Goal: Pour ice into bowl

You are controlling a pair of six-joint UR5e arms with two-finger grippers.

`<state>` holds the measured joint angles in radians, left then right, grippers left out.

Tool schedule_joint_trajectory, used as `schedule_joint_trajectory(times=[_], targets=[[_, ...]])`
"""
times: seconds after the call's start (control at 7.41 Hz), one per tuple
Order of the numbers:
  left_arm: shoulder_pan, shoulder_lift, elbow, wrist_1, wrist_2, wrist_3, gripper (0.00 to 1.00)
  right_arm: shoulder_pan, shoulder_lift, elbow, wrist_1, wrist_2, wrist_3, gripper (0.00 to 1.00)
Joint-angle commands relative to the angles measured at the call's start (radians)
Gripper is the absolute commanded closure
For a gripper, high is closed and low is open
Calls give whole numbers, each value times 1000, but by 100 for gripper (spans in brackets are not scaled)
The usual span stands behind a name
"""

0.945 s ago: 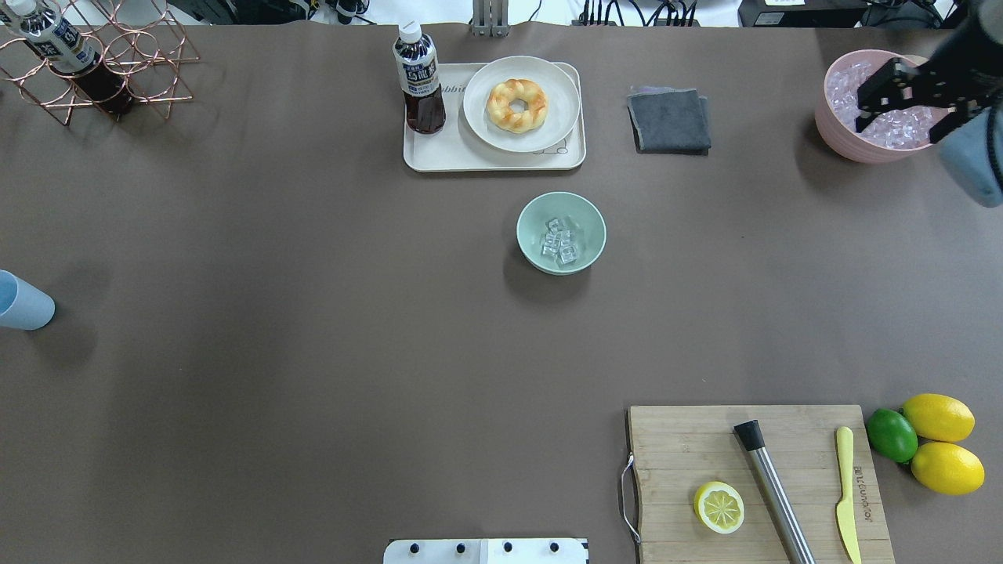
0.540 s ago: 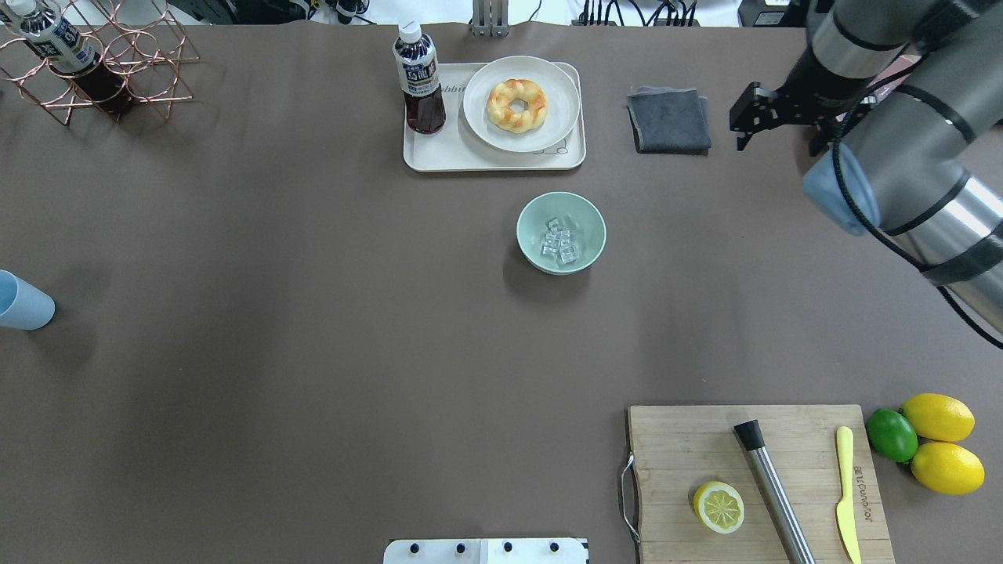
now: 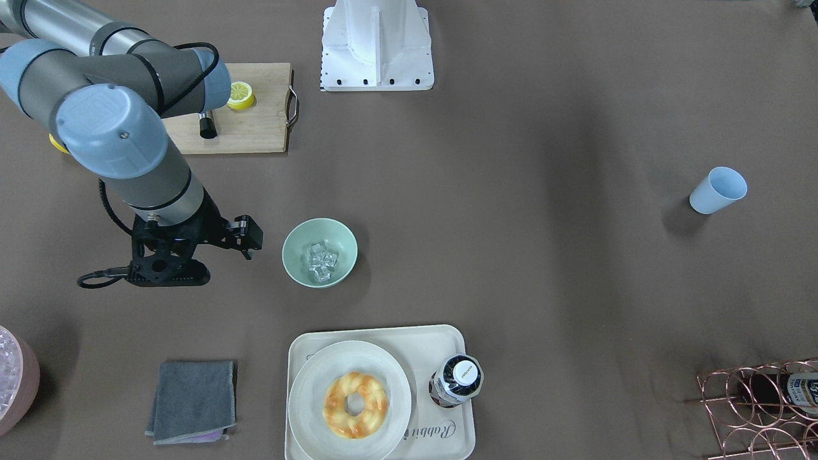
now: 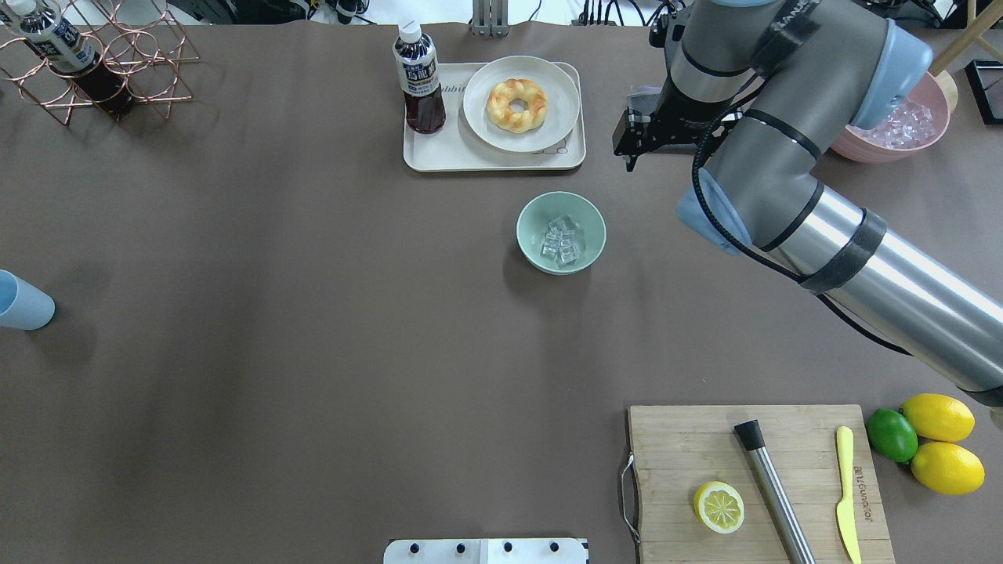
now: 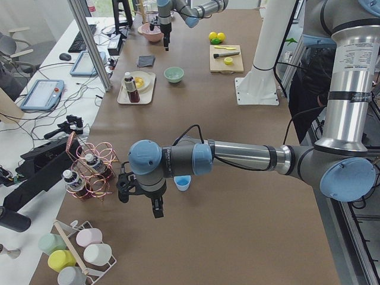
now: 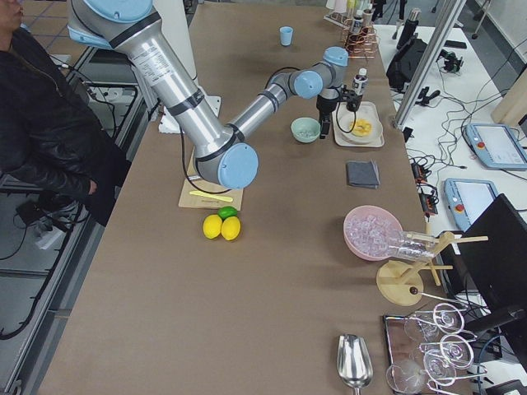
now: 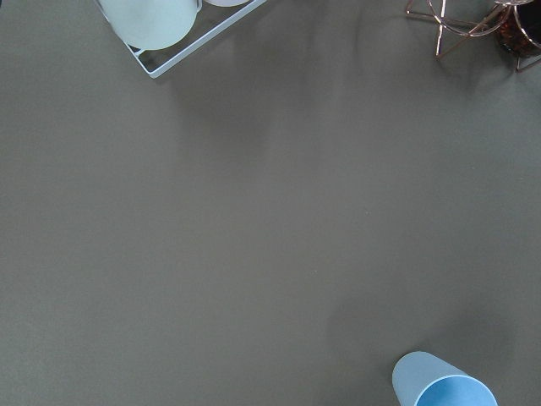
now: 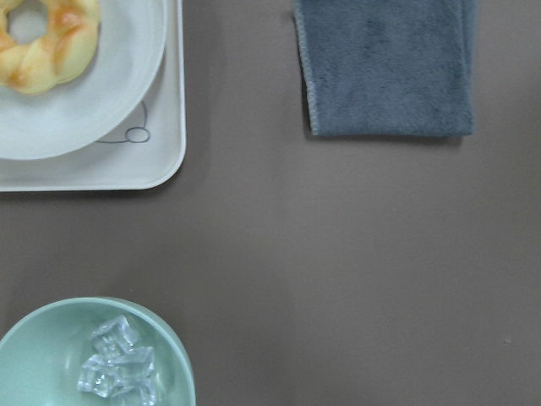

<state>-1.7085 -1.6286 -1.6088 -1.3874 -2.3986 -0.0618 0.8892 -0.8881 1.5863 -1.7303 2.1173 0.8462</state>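
A few small clear ice cubes (image 4: 561, 239) lie heaped in the round pale mint-green bowl (image 4: 589, 223), which stands mid-tabletop (image 4: 313, 352) near the cream tray (image 4: 439, 157). The right arm reaches in from the side, elbow bent and wrist turned down. Its pincer (image 4: 631, 150) hangs near the bowl, apart from it; whether it is spread I can't tell. The overhead view hides most of the folded grey cloth (image 3: 192, 401) behind that arm, while the front view shows it whole. Only the left-end view catches the left pincer (image 5: 155, 208), pointing down near the light blue cup (image 5: 182, 183). Its state I can't tell either.
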Motion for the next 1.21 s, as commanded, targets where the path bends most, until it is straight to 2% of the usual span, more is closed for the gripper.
schedule_joint_trajectory(times=[0.0, 0.67, 1.08], targets=[[3, 12, 1, 16, 1, 2, 3, -65, 34, -66, 81, -48, 7, 2], [59, 13, 30, -4, -2, -16, 2, -104, 34, -209, 270, -91, 45, 2], [87, 13, 59, -111, -1, -102, 3, -119, 37, -209, 273, -92, 62, 2]])
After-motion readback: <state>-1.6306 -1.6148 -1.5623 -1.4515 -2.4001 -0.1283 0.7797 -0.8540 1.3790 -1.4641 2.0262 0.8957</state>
